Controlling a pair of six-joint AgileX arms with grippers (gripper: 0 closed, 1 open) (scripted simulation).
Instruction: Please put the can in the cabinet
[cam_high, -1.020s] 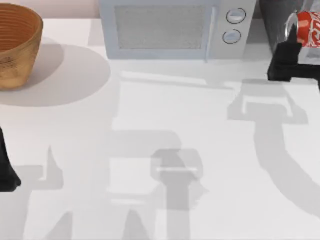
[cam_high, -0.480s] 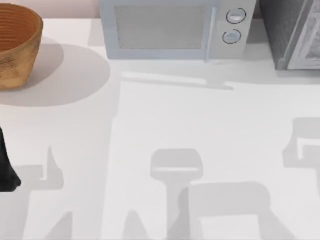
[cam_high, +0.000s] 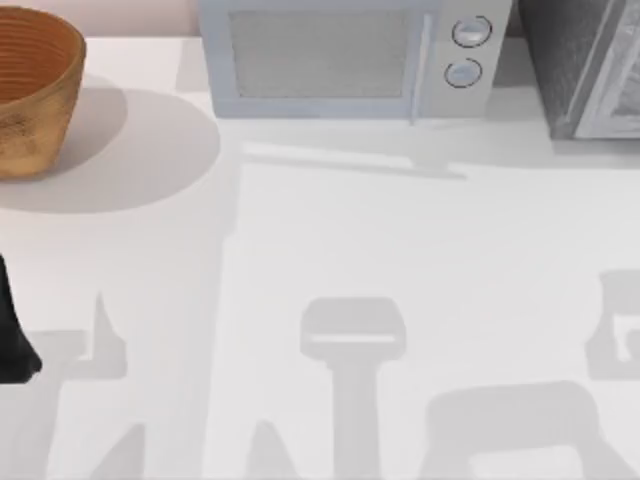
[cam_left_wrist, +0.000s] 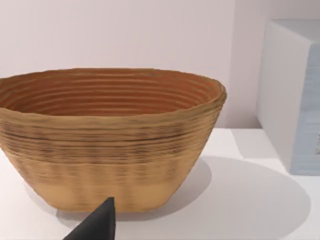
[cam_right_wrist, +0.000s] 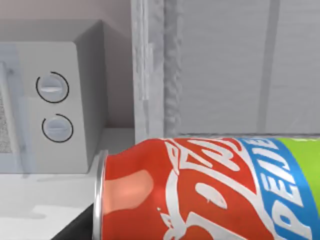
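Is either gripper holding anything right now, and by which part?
The can lies sideways close under the right wrist camera, apparently carried by the right gripper; where the hold sits cannot be told. The left gripper holds nothing visible.

You see woven basket (cam_high: 35, 90) at table's (cam_high: 330, 240) far left corner, upright, mouth open. White microwave (cam_high: 345, 55) stands at back centre, two round knobs (cam_high: 470, 32) on its right side. Basket and microwave well apart.
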